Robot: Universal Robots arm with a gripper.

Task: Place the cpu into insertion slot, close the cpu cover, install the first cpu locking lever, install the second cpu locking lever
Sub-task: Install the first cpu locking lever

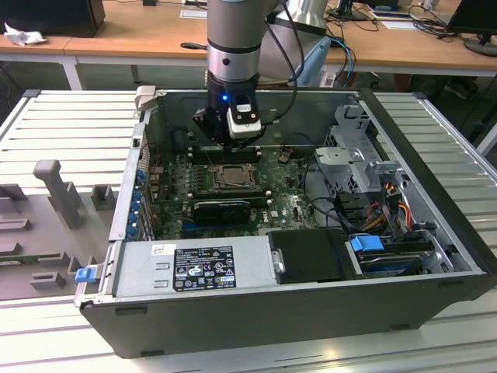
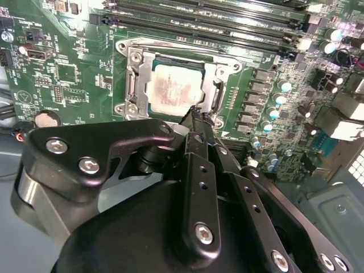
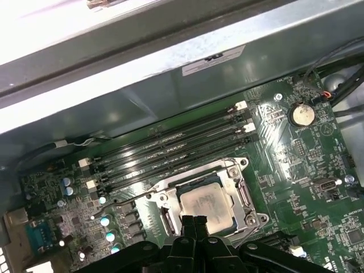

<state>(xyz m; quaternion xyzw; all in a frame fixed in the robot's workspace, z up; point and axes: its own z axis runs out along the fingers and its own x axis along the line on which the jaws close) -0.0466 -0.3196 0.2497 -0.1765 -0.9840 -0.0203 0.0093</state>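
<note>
jaws (image 2: 196, 116): clenched, empty, tips low at cover's (image 2: 219, 85) edge, likely to press it | cpu (image 2: 173, 88): seated in slot (image 2: 149, 62); cover down

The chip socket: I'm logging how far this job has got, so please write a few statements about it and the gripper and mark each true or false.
1. The chip lies in the socket. True.
2. The metal cover is folded down around the chip. True.
3. The gripper carries the chip. False: its fingertips are together and empty, just at the socket's edge.
4. The socket sits on a bare table. False: it is on the green board inside an open computer case.
5. The gripper hangs beside the case. False: it is above the socket inside it.
</note>
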